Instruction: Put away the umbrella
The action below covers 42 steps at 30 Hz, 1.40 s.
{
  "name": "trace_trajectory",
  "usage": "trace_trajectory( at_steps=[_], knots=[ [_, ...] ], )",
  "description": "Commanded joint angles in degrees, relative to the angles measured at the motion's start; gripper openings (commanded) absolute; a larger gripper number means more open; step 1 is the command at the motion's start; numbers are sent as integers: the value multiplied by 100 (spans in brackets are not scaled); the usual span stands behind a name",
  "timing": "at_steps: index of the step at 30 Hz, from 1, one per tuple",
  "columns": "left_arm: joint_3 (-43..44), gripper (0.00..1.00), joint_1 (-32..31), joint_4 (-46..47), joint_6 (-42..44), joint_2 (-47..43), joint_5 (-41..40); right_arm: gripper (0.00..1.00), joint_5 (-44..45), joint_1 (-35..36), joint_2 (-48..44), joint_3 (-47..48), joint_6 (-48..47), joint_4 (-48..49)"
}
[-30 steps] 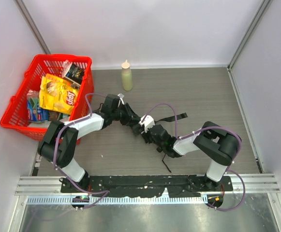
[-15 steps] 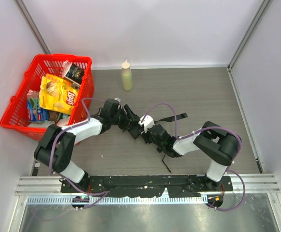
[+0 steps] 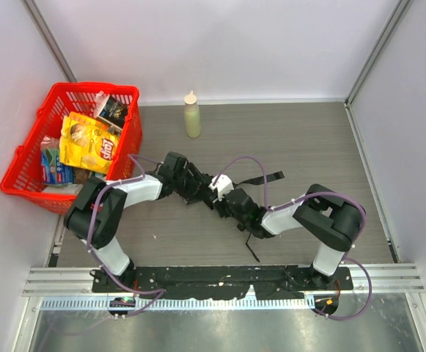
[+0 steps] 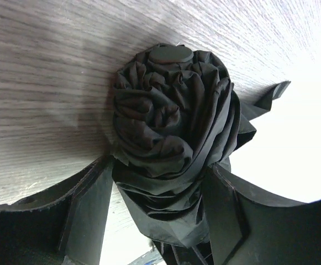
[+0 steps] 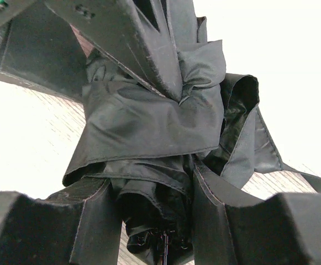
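Note:
The black umbrella [image 3: 211, 192] lies folded on the wooden table, between my two grippers. Its strap [image 3: 265, 178] trails to the right, and a thin black piece [image 3: 252, 251] sticks out toward the near edge. My left gripper [image 3: 192, 185] is closing on the umbrella's upper-left end. In the left wrist view the bunched fabric [image 4: 171, 132] fills the gap between the fingers [image 4: 88, 212]. My right gripper [image 3: 231, 205] is shut on the lower-right part. In the right wrist view the fabric [image 5: 149, 127] is pinched between the fingers [image 5: 218, 221], with the left gripper's finger [image 5: 127, 38] above it.
A red basket [image 3: 22, 163] with snack bags and packets stands at the far left. A pale squeeze bottle [image 3: 191, 115] stands at the back, near the wall. White walls close in the table on the left, back and right.
My left gripper has moved slightly down and right along the umbrella, and its elbow has swung. The right arm and the umbrella have hardly moved.

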Motion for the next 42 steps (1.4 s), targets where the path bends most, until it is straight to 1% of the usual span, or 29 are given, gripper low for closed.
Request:
trace_trajectory(
  at_steps=[1,2,4,7,8,9,10,11,12,13,14,16,17,18,19,20,21,22,23,24,25,27,30,32,35,36,39,42],
  knots=[
    [53,60,-34,-394,-95,383,-747,1,-431,61,219,67,70,-457],
    [35,56,-42,-376,-122,445,-817,1,-511,61,227,76,157,-413],
    [-44,51,-69,-297,-131,533,-931,1,-836,-1,262,84,350,-325],
    [-219,41,-121,-148,-79,621,-1168,1,-1468,-158,280,-47,719,-44],
    [-237,36,-139,-173,-43,656,-1282,1,-2035,-211,298,-73,938,96],
    [-264,29,-148,-165,27,709,-1370,0,-2249,-290,315,-135,1088,202],
    [-272,22,-183,-165,71,753,-1406,1,-2643,-334,350,-187,1394,420],
    [-281,17,-183,-165,106,831,-1398,1,-2821,-439,385,-266,1511,579],
    [-273,10,-183,-165,159,910,-1397,1,-3162,-466,447,-276,1773,694],
    [-255,2,-201,-191,203,998,-1571,1,-3235,-493,456,-293,1967,712],
    [-264,0,-227,-235,195,1043,-1599,1,-3297,-493,456,-293,2030,651],
    [-325,0,-244,-235,168,1087,-1652,2,-3298,-502,377,-329,2258,467],
    [-360,0,-253,-253,133,1070,-1678,12,-3245,-493,316,-276,2398,49],
    [-378,0,-280,-331,89,1043,-1740,19,-3175,-502,211,-163,2434,-286],
    [-404,0,-297,-384,72,1017,-1784,32,-3114,-502,123,125,2443,-1212],
    [-413,0,-297,-446,37,991,-1819,39,-2991,-484,-35,259,2478,-1595],
    [-422,0,-315,-533,19,973,-1854,46,-2912,-484,-115,547,2496,-2478],
    [-422,0,-315,-578,-7,947,-1863,52,-2772,-476,-342,646,2505,-2887],
    [-413,0,-324,-639,-16,946,-1881,62,-2718,-484,-457,830,2444,-3413],
    [-413,0,-315,-674,-34,955,-1890,68,-2561,-484,-754,927,2400,-3697],
    [-413,0,-324,-675,-43,955,-1890,72,-2481,-484,-1096,954,2339,-3996],
    [-404,0,-324,-701,-52,946,-1881,73,-2288,-476,-1589,1086,2146,-4646],
    [-404,0,-350,-719,-130,929,-1819,74,-1910,-344,-2031,1428,1882,-4992],
    [-404,0,-385,-710,-166,911,-1802,74,-1752,-317,-2076,1516,1645,-4668],
    [-396,0,-403,-745,-192,902,-1767,74,-1576,-309,-1751,1763,1398,-4176],
    [-396,0,-403,-762,-210,894,-1767,74,-1349,-317,-1680,1807,1310,-3844],
    [-422,0,-403,-771,-227,850,-1749,75,-883,-317,-1268,1983,959,-3709],
    [-439,0,-403,-771,-236,823,-1740,75,-670,-317,-1004,1895,581,-3236]
  ],
)
